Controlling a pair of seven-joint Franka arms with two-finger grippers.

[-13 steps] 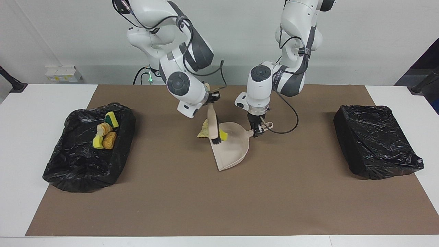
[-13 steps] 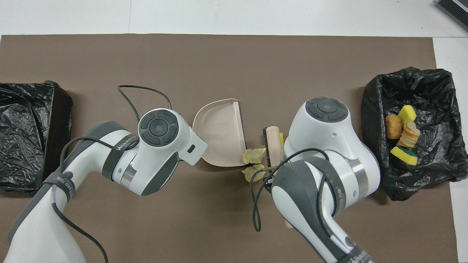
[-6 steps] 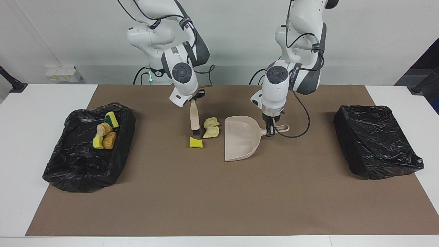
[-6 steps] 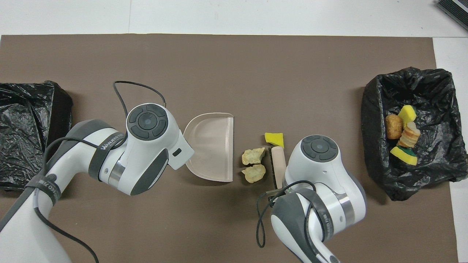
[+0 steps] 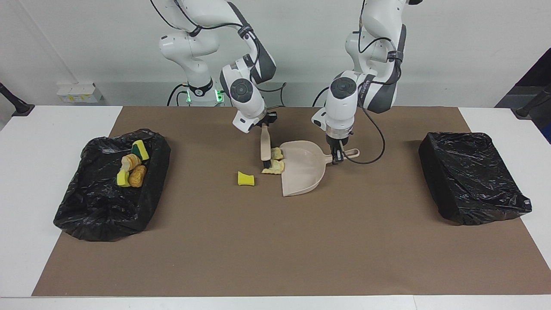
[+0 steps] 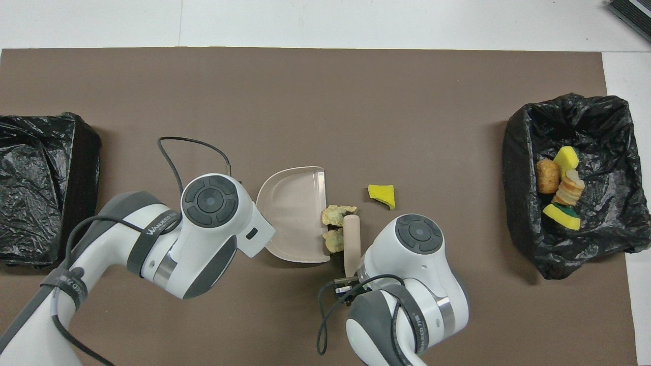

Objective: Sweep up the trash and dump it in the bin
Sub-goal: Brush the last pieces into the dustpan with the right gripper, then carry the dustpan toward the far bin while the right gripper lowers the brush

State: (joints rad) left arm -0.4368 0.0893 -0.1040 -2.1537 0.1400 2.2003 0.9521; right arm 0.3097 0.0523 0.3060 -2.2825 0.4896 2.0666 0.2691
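The right gripper point(image 5: 264, 125) grasps a brush point(image 5: 265, 148), its bristles against two bread bits point(image 5: 275, 166) at the dustpan's point(image 5: 303, 172) mouth. The left gripper point(image 5: 337, 156) grips the dustpan handle. One sponge chunk point(image 5: 246, 178) lies beside them on the surface; four bits sit in the bin point(image 5: 86, 206).

Bins lined with black bags: two point(image 5: 112, 189) point(image 5: 472, 176)
Dustpans: one point(image 5: 301, 174)
Brushes: one point(image 5: 265, 148)
Yellow sponge bits: one on the mat point(image 5: 246, 178), two in a bin point(image 5: 140, 149)
Bread pieces: two at the dustpan's mouth point(image 5: 274, 167), two in a bin point(image 5: 137, 175)
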